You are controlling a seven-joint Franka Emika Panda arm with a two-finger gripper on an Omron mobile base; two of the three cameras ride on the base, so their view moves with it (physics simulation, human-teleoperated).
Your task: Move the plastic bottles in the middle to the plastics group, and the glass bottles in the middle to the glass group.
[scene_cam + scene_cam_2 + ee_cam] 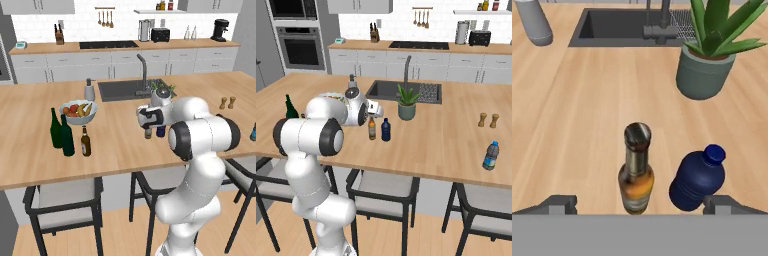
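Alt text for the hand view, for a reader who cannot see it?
A tan-brown glass bottle and a squat dark blue plastic bottle stand side by side on the wooden counter, between the open fingers. Beyond are a potted plant and the sink.

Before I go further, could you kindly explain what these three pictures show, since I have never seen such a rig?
A white robot arm stands at a kitchen island counter. Two pictures come from cameras behind it, left and right; the third looks along its hand. Its gripper is open and holds nothing, its fingertips either side of a tan-brown bottle and a dark blue bottle. A potted plant stands beyond them. Left stand two green bottles, an amber bottle and a fruit bowl; far right, a blue bottle.
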